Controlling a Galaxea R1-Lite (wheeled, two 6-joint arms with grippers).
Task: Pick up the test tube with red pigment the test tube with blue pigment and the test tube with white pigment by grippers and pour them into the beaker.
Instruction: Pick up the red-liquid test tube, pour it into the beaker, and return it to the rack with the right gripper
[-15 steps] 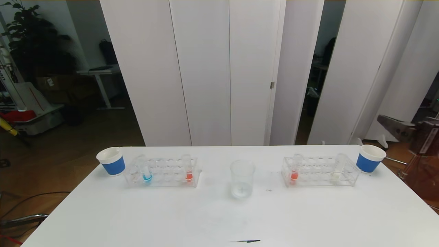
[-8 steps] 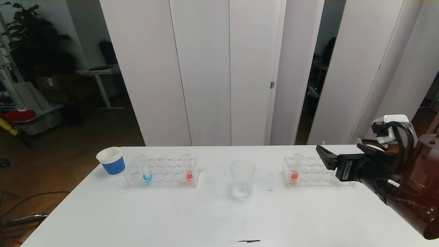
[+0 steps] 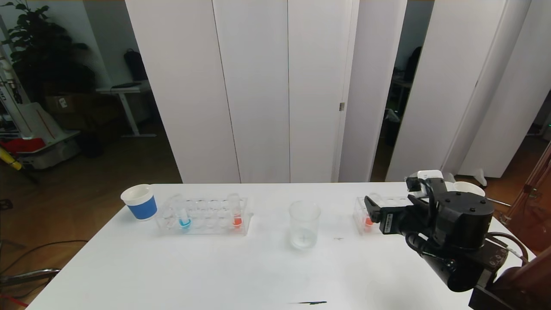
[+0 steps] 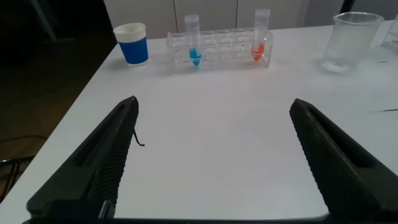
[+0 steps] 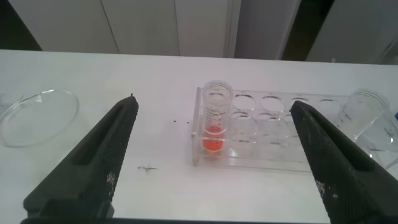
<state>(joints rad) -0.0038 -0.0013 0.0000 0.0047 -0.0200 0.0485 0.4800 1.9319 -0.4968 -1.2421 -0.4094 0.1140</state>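
Right gripper [image 5: 214, 158] — spread wide, empty — hovers short of the rack [image 5: 273, 134]; red tube [image 5: 215, 118] still ahead, in line with the gap between its fingers.

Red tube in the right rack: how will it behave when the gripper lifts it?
Red tube looks smooth, clear and rounded, so probably slippery and fragile. Little liquid at its bottom, likely light. It stands upright in the rack; the open right gripper should lift straight.

Left gripper [image 4: 211, 158] low over white surface [image 4: 211, 137], two black ribbed fingers [image 4: 102, 158] spread wide, nothing between. Landmark: clear plastic tube rack [image 4: 219, 50] at far side. Clear tube with blue liquid [image 4: 192, 41] upright near one rack end; clear tube with red-orange liquid [image 4: 260, 36] upright near other. Blue-and-white paper cup [image 4: 132, 44] beside rack's blue-tube end. Clear cylindrical beaker [image 4: 349, 41] beyond red-tube end, apart from rack.
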